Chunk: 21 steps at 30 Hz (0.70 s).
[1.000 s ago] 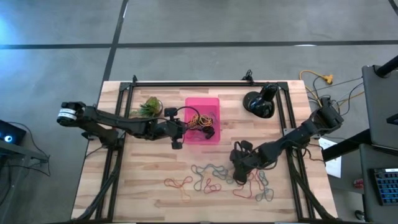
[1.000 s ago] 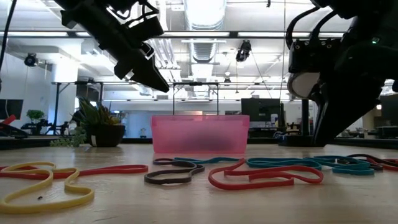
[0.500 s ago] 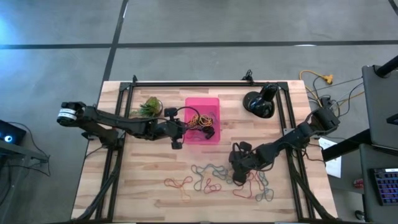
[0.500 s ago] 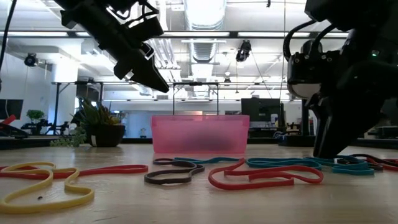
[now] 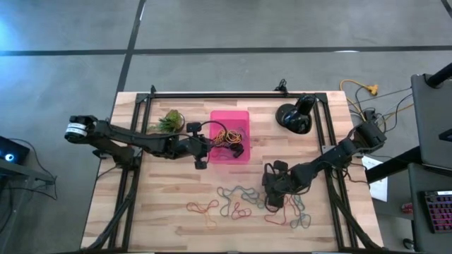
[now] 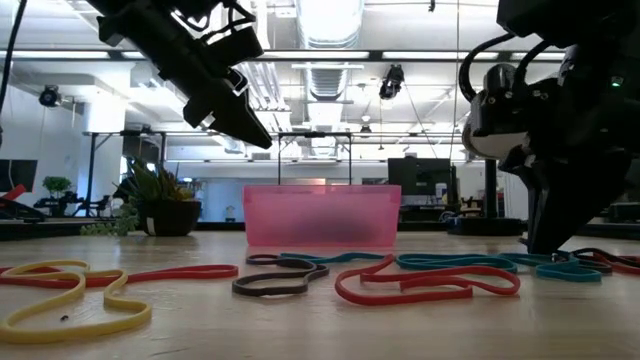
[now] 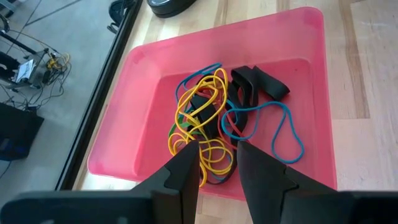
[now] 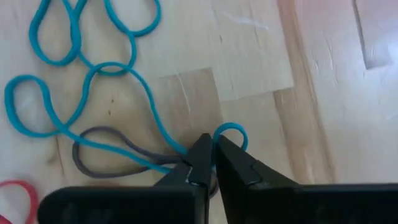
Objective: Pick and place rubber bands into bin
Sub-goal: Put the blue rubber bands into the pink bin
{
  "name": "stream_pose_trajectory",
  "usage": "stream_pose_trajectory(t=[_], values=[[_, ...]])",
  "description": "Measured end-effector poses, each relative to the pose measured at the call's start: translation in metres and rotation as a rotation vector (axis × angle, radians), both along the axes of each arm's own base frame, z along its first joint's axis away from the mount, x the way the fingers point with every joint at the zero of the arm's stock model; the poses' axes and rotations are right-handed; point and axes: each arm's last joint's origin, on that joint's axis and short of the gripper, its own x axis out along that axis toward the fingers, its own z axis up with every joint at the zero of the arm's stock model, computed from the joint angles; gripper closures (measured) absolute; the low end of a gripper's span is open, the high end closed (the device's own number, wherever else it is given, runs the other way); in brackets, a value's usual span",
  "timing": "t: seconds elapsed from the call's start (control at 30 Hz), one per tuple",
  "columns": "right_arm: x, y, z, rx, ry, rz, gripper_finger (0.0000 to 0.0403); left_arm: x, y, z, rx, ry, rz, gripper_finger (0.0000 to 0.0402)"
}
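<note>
Several loose rubber bands [image 5: 240, 201] in red, teal, grey and yellow lie on the near part of the table, also seen in the low view [image 6: 420, 285]. The pink bin [image 5: 229, 114] sits at mid-table and holds a tangle of yellow, blue and black bands [image 7: 211, 118]. My right gripper [image 8: 210, 149] is down among the loose bands [image 5: 271, 198], shut on a teal one. My left gripper [image 7: 217, 149] hovers open above the bin's near part [image 5: 236, 146], holding nothing. My right gripper pinches a teal band at a small bend of its loop [image 8: 231, 129], between the two fingertips, coming from above and pointing down. The band still lies flat on the table. A grey band [image 8: 118, 155] runs under the fingers; whether it is caught too, I cannot tell.
A small potted plant [image 5: 168, 121] stands left of the bin, and a round black object [image 5: 293, 116] sits to its right near the far edge. Black frame rails run along the table's left, right and far sides.
My right gripper has come down onto the loose bands and shifted a little toward the table's right edge. The left arm and the bin have stayed put.
</note>
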Motion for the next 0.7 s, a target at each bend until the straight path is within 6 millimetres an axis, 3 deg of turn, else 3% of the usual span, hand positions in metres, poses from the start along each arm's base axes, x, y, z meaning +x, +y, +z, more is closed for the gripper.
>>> stream_pose_trajectory(t=[0.37, 0.7], values=[[0.019, 0.008, 0.023, -0.257, -0.121, 0.181, 0.0394, 0.0, 0.0, 0.0, 0.0, 0.0, -0.001, 0.0308], [0.041, 0.022, 0.064, -0.536, -0.249, 0.326, 0.0394, 0.0, 0.0, 0.0, -0.01, 0.0, 0.008, 0.0308]])
